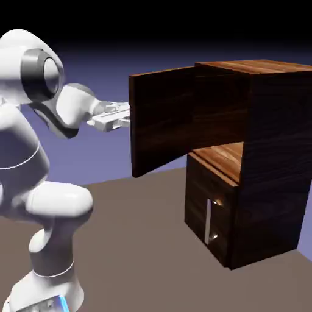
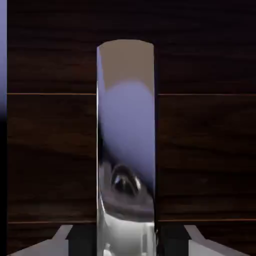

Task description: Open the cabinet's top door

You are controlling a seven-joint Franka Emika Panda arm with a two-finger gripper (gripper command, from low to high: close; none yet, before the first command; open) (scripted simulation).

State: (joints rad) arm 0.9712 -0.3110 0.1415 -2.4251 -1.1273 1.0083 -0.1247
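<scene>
The dark-brown wood-grain cabinet point(image 1: 274, 152) stands at the exterior view's right. Its top door point(image 1: 161, 122) is swung wide open toward the arm, leaving the upper compartment exposed. My gripper point(image 1: 126, 116) reaches the door's far face, and the panel's edge hides its fingertips. In the hand view the silver bar handle point(image 2: 127, 140) stands upright and large against the door's wood point(image 2: 50, 150). It runs down between my grey fingertips point(image 2: 55, 242), and my gripper point(image 2: 127, 242) is shut on it.
The lower door point(image 1: 204, 210) is closed, with its short silver handle point(image 1: 211, 222) facing the arm. The open upper compartment shows a lighter wood shelf point(image 1: 222, 158). The brown floor point(image 1: 134, 244) spreads between the robot's base and the cabinet.
</scene>
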